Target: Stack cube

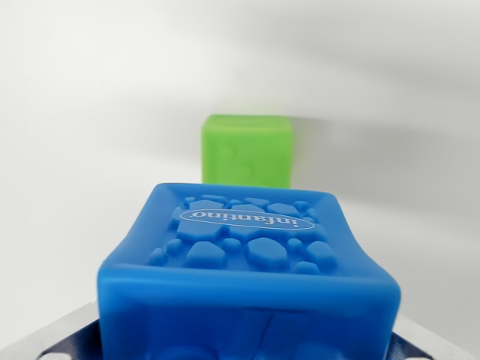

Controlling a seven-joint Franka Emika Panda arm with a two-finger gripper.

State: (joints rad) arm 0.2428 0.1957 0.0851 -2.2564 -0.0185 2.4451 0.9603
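Filling the lower half of the wrist view, a blue cube (247,277) sits close to the camera, its upper face showing a raised pebble pattern and an oval badge with upside-down lettering. Its side walls bow inward, as if squeezed from both sides, and its bottom runs off the lower edge of the frame. At the lower left and lower right corners, pale metal and dark blue parts of the gripper (247,346) peek out on either side of the blue cube; it appears to be pinching the cube between its fingers, though the contact itself is hidden. Behind it, in the upper middle of the frame, a green cube (247,150) rests apart on a white table (82,150), slightly blurred, with a faint relief on its front face. A soft shadow stretches to its right.
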